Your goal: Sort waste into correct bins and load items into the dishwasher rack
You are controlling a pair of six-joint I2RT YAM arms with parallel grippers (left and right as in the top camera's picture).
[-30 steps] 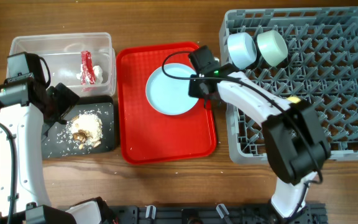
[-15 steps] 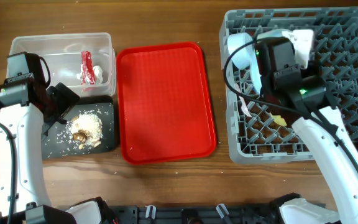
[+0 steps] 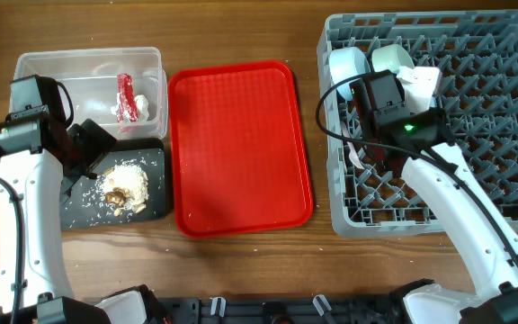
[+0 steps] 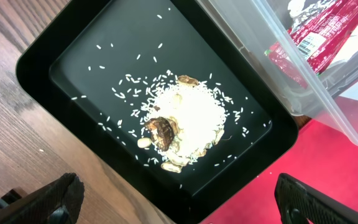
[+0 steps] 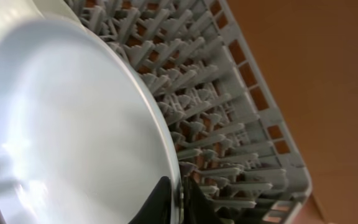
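My right gripper (image 5: 180,198) is shut on the rim of the light blue plate (image 5: 73,124). It holds the plate on edge among the pegs of the grey dishwasher rack (image 3: 475,193), where the gripper hides it in the overhead view (image 3: 424,83). The light blue bowl (image 3: 349,67) and pale green bowl (image 3: 388,58) sit in the rack's far left corner. My left gripper (image 4: 185,208) is open and empty above the black tray (image 4: 73,68), which holds rice scraps with brown bits (image 4: 182,127). The red sachet (image 3: 126,95) and white napkin (image 3: 142,107) lie in the clear tub (image 3: 57,67). The yellow cup is hidden.
The large red serving tray (image 3: 239,148) lies bare between the black tray (image 3: 156,202) and the rack. The clear tub's corner (image 4: 328,106) overhangs the red tray in the left wrist view. A white strip (image 3: 353,153) lies in the rack's left side.
My right gripper lifted the plate off the red tray and carried it right into the rack, then shifted slightly left. The left arm has not moved.
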